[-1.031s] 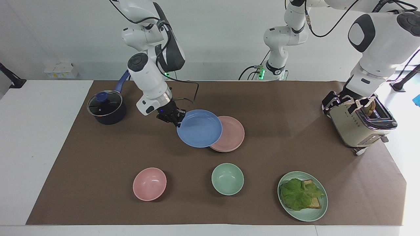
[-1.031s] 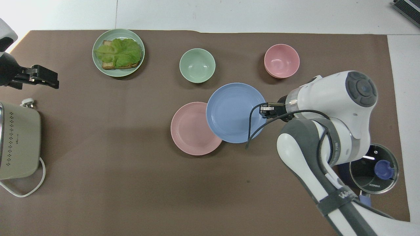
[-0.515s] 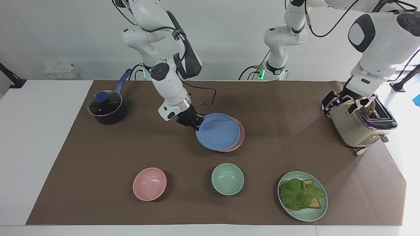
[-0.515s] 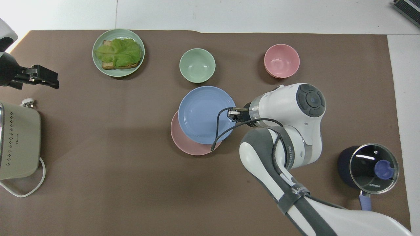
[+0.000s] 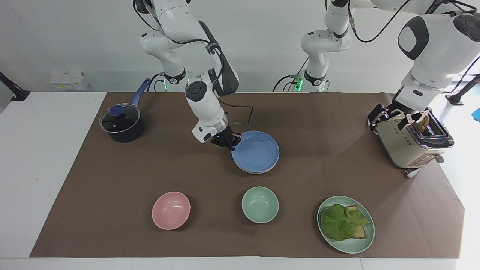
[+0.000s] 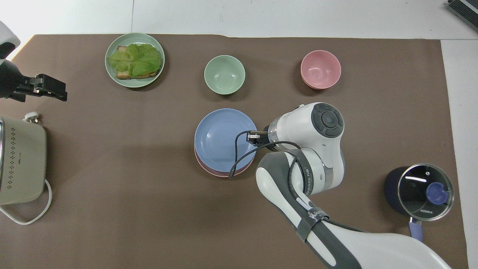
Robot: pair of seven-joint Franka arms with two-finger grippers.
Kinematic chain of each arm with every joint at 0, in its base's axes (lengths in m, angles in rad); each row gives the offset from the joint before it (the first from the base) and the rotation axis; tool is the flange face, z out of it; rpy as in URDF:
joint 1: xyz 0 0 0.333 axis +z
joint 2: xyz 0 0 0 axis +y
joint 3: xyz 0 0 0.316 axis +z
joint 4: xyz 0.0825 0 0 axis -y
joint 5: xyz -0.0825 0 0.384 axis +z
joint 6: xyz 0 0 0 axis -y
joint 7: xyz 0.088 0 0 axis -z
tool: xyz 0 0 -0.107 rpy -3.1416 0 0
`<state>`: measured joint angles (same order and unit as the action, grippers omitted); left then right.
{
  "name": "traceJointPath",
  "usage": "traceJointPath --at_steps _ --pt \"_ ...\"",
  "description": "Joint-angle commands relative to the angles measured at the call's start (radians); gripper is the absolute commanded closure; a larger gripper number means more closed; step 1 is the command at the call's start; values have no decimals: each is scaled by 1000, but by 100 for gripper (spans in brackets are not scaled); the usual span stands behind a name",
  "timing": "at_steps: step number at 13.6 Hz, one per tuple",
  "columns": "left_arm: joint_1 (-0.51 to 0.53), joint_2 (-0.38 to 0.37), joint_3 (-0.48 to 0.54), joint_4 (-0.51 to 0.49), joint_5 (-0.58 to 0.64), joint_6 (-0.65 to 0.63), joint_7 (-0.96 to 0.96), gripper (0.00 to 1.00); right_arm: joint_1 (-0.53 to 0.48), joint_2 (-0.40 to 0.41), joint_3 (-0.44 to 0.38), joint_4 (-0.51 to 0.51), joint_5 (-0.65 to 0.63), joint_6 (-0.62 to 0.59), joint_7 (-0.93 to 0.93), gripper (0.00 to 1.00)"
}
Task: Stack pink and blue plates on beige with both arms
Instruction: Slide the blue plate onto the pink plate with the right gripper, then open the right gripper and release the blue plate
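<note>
The blue plate hangs by its rim from my right gripper, which is shut on the edge nearest the pot. It sits almost squarely over the pink plate, of which only a thin crescent shows. I cannot tell whether the two plates touch. The beige plate is hidden. My left gripper waits open over the toaster, holding nothing.
A cream toaster stands at the left arm's end and a dark lidded pot at the right arm's end. Farther from the robots sit a pink bowl, a green bowl and a green plate with a lettuce sandwich.
My right gripper has carried the blue plate sideways toward the left arm's end, from half overlapping the pink plate to covering it almost fully. The left arm has not moved.
</note>
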<state>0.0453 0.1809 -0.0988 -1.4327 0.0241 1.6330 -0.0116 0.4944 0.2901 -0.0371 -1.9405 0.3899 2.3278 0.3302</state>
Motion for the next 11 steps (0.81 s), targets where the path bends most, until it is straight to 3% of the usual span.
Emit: traceJointPath --at_steps 1,2,3,4,7,11 --pt "7 -11 -2 3 -13 -21 -4 0 -2 0 5 -2 32 22 6 76" --pt "7 -11 -2 3 -13 -21 -4 0 -2 0 5 0 32 21 7 50" --pt "7 -11 -2 3 -13 -21 -4 0 -2 0 5 0 32 19 9 14" --pt "7 -11 -2 3 -13 -21 -4 0 -2 0 5 2 32 18 9 0" --pt "7 -11 -2 3 -13 -21 -4 0 -5 -8 2 21 30 4 10 0" --pt "7 -11 -2 3 -13 -21 -4 0 -54 -78 -15 21 -49 -77 -3 0"
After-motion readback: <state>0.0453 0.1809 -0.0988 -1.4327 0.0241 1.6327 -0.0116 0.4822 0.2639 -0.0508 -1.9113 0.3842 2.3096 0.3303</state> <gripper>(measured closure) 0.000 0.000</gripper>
